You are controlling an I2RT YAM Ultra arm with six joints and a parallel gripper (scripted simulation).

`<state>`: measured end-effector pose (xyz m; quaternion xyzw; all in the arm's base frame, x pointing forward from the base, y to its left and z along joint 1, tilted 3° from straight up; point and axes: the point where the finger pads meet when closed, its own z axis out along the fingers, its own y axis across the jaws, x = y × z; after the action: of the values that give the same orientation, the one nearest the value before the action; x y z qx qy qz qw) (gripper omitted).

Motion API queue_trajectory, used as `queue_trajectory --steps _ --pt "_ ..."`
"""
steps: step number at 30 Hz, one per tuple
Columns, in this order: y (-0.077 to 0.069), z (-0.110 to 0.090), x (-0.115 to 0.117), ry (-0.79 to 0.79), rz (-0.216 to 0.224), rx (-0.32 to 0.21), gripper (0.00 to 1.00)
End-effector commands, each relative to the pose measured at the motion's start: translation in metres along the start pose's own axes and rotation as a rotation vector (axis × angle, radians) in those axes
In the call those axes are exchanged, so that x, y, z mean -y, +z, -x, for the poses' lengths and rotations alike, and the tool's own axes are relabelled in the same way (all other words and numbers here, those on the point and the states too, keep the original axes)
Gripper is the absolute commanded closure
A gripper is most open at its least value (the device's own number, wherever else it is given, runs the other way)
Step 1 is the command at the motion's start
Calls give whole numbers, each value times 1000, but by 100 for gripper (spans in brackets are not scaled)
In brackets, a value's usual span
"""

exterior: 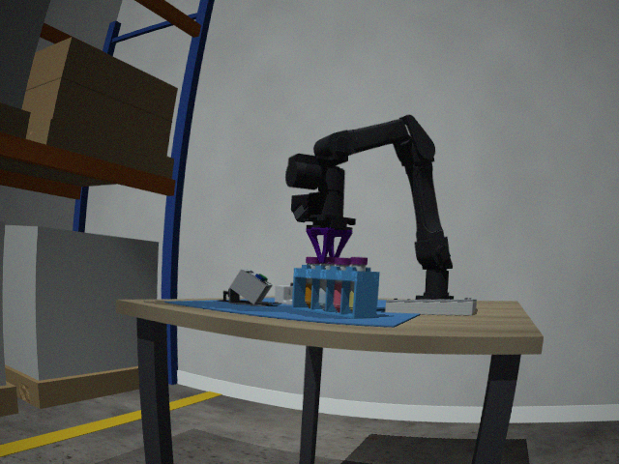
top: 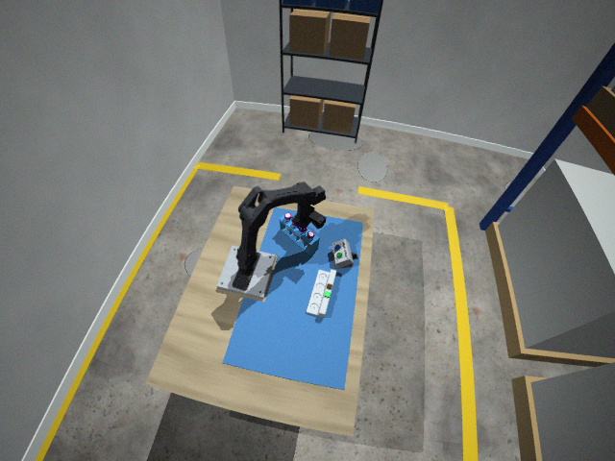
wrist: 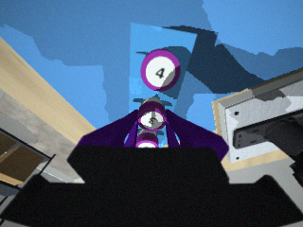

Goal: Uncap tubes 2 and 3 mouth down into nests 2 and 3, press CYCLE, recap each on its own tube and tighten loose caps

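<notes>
Blue mat [top: 287, 342]: jaws clamp purple-rimmed white-dotted cap 3 [wrist: 151, 118].

A black "4" stands on the white dot of a round purple cap [wrist: 160, 70]; other markings are unreadable.

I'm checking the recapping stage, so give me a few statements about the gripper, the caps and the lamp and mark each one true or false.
1. The gripper is shut on the cap of tube 3. True.
2. The cap of tube 4 is missing from its tube. False: it sits on its tube, number dot up.
3. The green lamp on the cap tray is lit. True.
4. The gripper is pressing a key on the small desk. False: it is at the decapping station, apart from the desk.
</notes>
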<state>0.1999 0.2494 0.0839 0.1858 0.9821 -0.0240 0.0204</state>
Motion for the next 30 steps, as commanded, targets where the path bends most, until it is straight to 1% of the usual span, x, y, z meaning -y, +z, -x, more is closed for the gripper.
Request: queue_trajectory --steps 1,6,16,17,27,30 --pt "-5 1 -2 206 17 2 100" --pt "-4 1 -2 447 17 0 100" --pt "-4 1 -2 447 17 0 100" --pt "-4 1 -2 447 17 0 51" --pt "-4 1 -2 447 17 0 51" --pt "-5 1 -2 197 17 2 51"
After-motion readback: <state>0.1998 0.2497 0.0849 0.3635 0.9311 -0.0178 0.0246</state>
